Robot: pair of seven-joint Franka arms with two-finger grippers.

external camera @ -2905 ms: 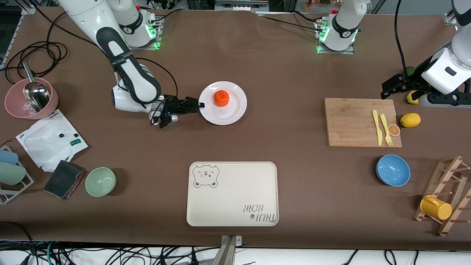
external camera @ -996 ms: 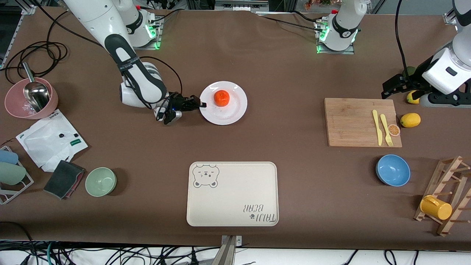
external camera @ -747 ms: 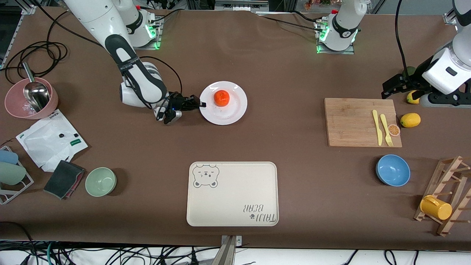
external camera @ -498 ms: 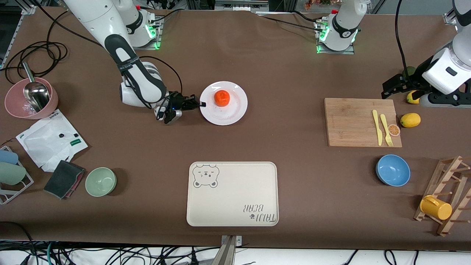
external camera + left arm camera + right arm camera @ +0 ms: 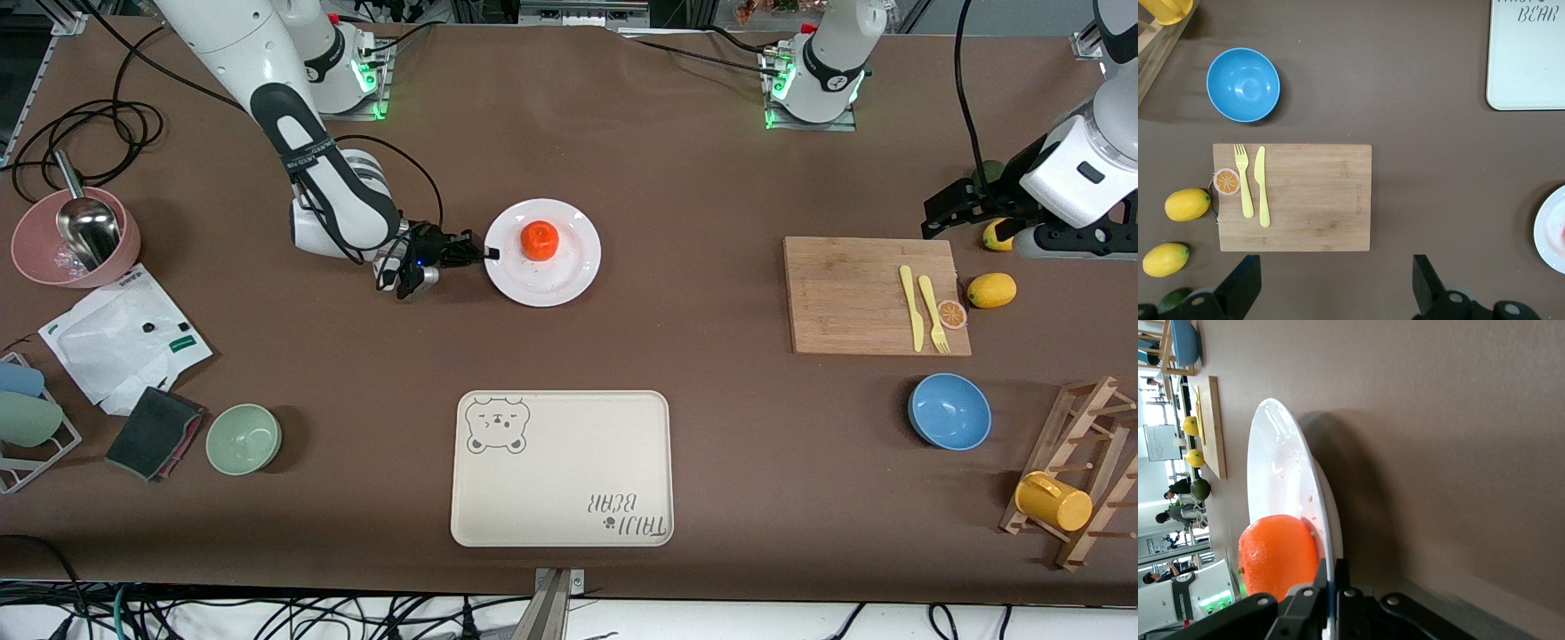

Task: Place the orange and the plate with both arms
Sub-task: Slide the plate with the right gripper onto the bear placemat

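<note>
The orange [image 5: 539, 239] sits on the white plate [image 5: 569, 271] in the middle of the table, farther from the front camera than the bear tray. My right gripper [image 5: 487, 253] is shut on the plate's rim at the edge toward the right arm's end. In the right wrist view its fingers [image 5: 1333, 587] pinch the thin rim, with the orange [image 5: 1277, 553] on the plate [image 5: 1281, 473] just past them and a shadow under the plate. My left gripper [image 5: 947, 209] waits open and empty over the table by the cutting board, and it is also open in the left wrist view [image 5: 1335, 293].
A cream bear tray [image 5: 562, 467] lies near the front edge. A cutting board [image 5: 853, 293] holds a yellow knife, fork and orange slice, with lemons [image 5: 991, 290] beside it. A blue bowl [image 5: 949, 411], a green bowl [image 5: 244, 438] and a pink bowl [image 5: 53, 249] stand around.
My right gripper closed in on the plate's rim. The plate with the orange has since shifted slightly toward the left arm's end and the front camera. The left arm has not moved.
</note>
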